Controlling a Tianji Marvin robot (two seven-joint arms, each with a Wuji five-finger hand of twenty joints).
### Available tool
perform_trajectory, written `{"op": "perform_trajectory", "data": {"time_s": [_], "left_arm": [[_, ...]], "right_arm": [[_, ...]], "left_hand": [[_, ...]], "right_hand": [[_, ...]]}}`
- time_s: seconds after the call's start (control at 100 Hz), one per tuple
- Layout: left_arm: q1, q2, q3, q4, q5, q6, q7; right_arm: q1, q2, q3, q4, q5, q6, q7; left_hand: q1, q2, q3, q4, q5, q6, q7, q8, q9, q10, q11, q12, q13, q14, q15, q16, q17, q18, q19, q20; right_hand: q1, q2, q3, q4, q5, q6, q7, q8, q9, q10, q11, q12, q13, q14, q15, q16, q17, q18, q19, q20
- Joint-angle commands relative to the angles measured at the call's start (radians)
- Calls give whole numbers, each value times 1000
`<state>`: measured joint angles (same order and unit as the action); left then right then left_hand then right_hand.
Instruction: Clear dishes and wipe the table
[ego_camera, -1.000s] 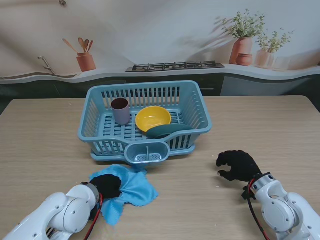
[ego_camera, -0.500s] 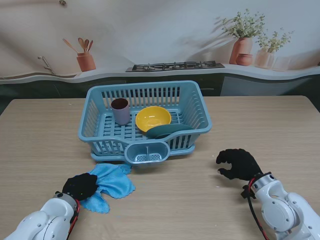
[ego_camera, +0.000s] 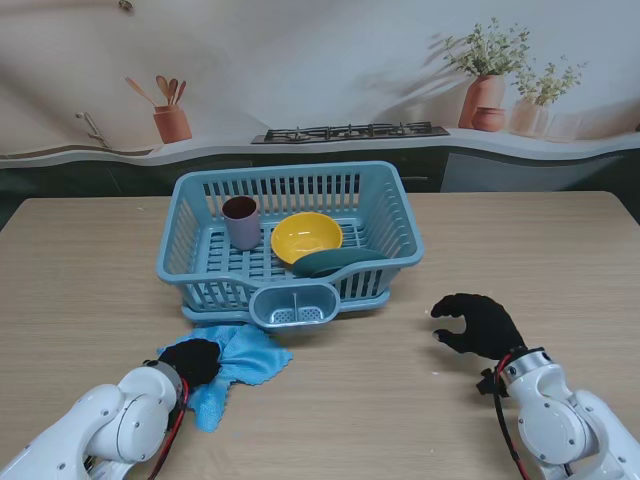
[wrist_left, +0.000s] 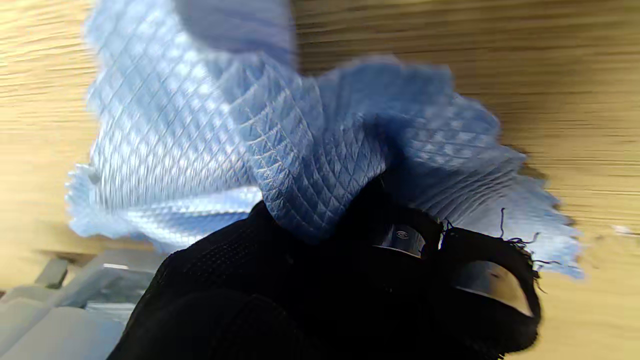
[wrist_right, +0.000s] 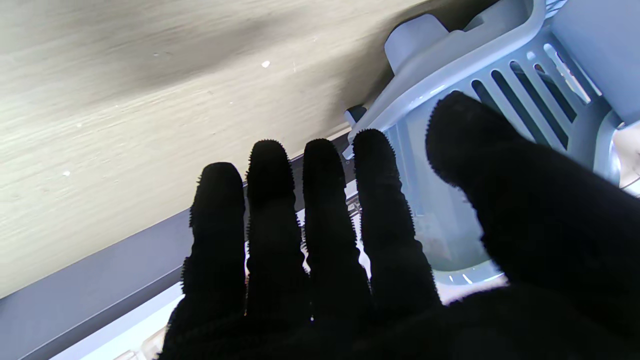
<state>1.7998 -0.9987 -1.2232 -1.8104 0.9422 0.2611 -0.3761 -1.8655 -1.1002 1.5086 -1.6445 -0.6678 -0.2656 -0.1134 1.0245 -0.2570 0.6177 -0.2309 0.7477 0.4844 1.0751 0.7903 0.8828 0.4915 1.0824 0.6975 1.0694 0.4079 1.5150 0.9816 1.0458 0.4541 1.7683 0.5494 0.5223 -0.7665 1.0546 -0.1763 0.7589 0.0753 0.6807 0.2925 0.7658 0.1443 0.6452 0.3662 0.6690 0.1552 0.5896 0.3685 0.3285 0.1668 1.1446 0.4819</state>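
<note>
A crumpled blue cloth (ego_camera: 240, 362) lies on the wooden table (ego_camera: 90, 290) just nearer to me than the dish rack. My left hand (ego_camera: 190, 361), black-gloved, is shut on the cloth's left part; the left wrist view shows the fingers (wrist_left: 350, 270) bunching the blue cloth (wrist_left: 280, 150). My right hand (ego_camera: 474, 326) hovers open over bare table on the right, fingers (wrist_right: 320, 210) spread and holding nothing. The blue dish rack (ego_camera: 190, 255) holds a mauve cup (ego_camera: 241, 221), a yellow bowl (ego_camera: 306, 238) and a dark green plate (ego_camera: 335, 262).
The rack's cutlery holder (ego_camera: 293, 304) juts toward me, close to the cloth. The rack's slatted wall (wrist_right: 505, 95) fills part of the right wrist view. A counter with a hob and potted plants runs behind the table's far edge.
My left hand swept the cloth to the left and has now come partway back to the right with it. The right hand has barely moved.
</note>
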Motion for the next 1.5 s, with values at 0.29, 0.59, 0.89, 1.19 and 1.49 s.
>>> {"op": "perform_trajectory", "data": {"time_s": [0.29,0.59,0.89,1.19,1.49], "left_arm": [[-88,14,180,92,-117,78,-157],[48,-10,24,69,2,2,-46],[195,-48,-163,110,112,-91,249],[222,-53,-216,130,145,-134,320],[139,-31,-115,96,88,-70,89]], "right_arm": [[-13,-12,-6,-7,16,19,-2],[-13,-12,-6,-9,15,20,-4],[-7,-9,-8,-5,4,18,3],[-3,-9,-9,-3,4,17,7],[1,-9,-7,5,2,17,1]], "left_hand": [[186,-137,-36,89,1,-216,-20,-67,-21,78,4,-1,24,24,40,1,24,-93,268,-15],[188,-137,-34,89,2,-214,-18,-68,-24,83,6,-1,19,28,46,4,23,-92,270,-14],[193,-135,-37,91,2,-209,-23,-71,-26,86,3,-2,15,36,44,5,23,-84,267,-14],[193,-139,-35,92,8,-211,-27,-76,-23,87,1,-3,15,40,42,6,23,-79,266,-13],[192,-140,-32,92,9,-209,-28,-77,-22,88,-1,-3,15,40,42,7,22,-74,263,-13]], "right_hand": [[-50,5,-2,18,-9,5,-20,-8,-14,-14,-30,-25,-17,-19,-40,-19,-12,23,-22,-23],[-54,11,-8,17,-10,4,-23,-6,-14,-15,-30,-23,-19,-17,-38,-17,-15,20,-15,-23],[-51,2,-11,17,-11,7,-23,-3,-16,-14,-29,-21,-23,-13,-32,-14,-18,22,-11,-21],[-44,-11,-3,17,-11,7,-24,0,-17,-12,-28,-20,-24,-15,-32,-14,-19,23,-11,-21],[-43,-10,-4,17,-12,7,-24,1,-18,-13,-27,-19,-26,-14,-30,-13,-20,24,-10,-20]]}}
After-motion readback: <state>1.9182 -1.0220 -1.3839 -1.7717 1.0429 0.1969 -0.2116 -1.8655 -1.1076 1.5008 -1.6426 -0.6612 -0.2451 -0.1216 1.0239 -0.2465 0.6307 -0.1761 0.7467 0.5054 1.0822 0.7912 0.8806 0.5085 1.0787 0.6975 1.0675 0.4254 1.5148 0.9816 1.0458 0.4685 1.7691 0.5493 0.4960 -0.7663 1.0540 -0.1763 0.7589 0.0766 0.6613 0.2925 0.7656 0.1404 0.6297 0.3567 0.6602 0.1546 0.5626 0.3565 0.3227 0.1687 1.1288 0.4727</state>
